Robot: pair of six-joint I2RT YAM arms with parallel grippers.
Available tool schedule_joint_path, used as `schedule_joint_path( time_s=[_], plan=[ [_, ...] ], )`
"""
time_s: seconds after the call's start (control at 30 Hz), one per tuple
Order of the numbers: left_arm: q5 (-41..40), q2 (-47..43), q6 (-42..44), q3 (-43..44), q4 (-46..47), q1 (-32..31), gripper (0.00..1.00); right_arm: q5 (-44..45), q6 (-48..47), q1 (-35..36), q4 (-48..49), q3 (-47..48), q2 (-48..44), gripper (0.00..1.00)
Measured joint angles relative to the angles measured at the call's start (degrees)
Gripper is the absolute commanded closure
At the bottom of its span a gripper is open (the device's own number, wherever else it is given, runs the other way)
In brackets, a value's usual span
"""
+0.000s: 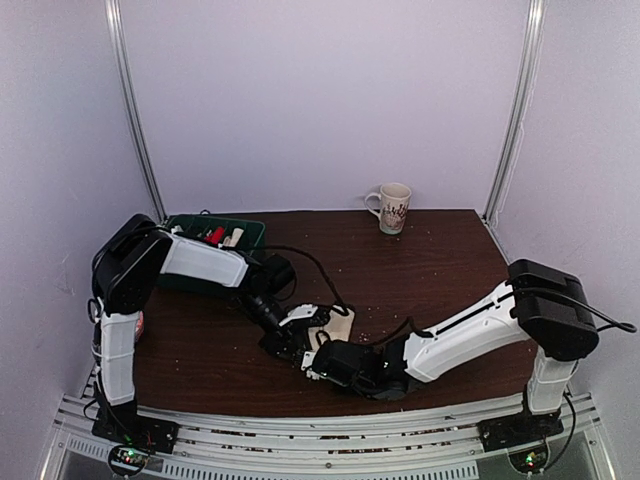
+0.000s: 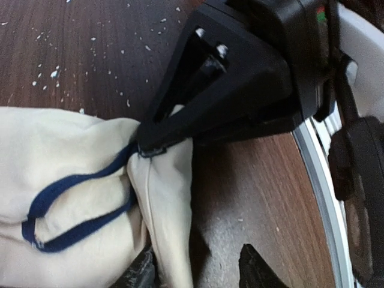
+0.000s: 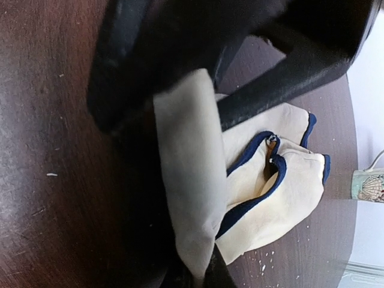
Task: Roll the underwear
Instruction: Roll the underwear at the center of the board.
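Standing by the table [image 1: 440, 260], I see a green bin [image 1: 250, 232] of small odds and ends at the far left, and the left arm reaching past it toward the middle. The left gripper [image 1: 292, 343] sits low over the wood at the near-left edge of the underwear [image 1: 338, 322], a cream garment with navy trim bunched near the table's centre. Its jaws are apart. The left wrist view shows both dark fingertips [image 2: 257, 270] at the bottom of the frame, with a hanging fold of cloth between them, close to the left-hand tip and clear of the other.

Just to the right, the right gripper [image 1: 318, 360] comes in from the near right and meets the same bunched edge. Its jaws are clamped on the underwear. From above the two grippers crowd together and hide the grip. The left wrist camera shows it plainly: the black tips are pinched on the cloth where a navy band loops out, lifting that corner into a peak. It also catches white specks on the wood and a metal rail [image 2: 318, 174] at the table's edge.

The right wrist camera gives the other side, with a strip of cream cloth running between its own fingers. Beyond them the rest of the garment lies flat and folded, its navy-edged openings showing. Farther right a patterned mug [image 1: 390, 208] stands at the back of the table, well apart.
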Motion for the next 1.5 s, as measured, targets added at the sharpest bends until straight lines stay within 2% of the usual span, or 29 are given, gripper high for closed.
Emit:
schedule_joint_path(
  time_s=[0.17,0.43,0.73,0.93,1.13,1.5],
  plan=[
    [-6.3,-10.0,-1.3,-8.5,6.5,0.2,0.36,-5.7,2.5,-1.5,-2.6,0.7,-1.1,0.97],
    [-11.6,-22.6,-1.4,-20.1,20.9,0.3,0.37,-16.1,5.6,-4.9,-7.9,1.8,-3.5,0.97],
    [-16.0,-33.9,5.4,-36.4,37.3,-0.9,0.38,-35.3,7.8,-12.2,-16.4,8.3,-2.0,0.98],
    [-25.4,-35.2,8.4,-43.0,47.5,-7.9,0.42,-48.5,9.5,-15.5,-17.7,10.6,0.0,0.97],
    [-34.9,-33.6,9.7,-46.1,56.1,-13.7,0.45,-57.2,10.8,-15.5,-18.4,11.2,1.3,0.97],
    [-39.5,-33.5,13.5,-50.3,62.8,-17.5,0.54,-64.2,13.3,-15.9,-15.5,9.6,2.1,0.97]
  ],
)
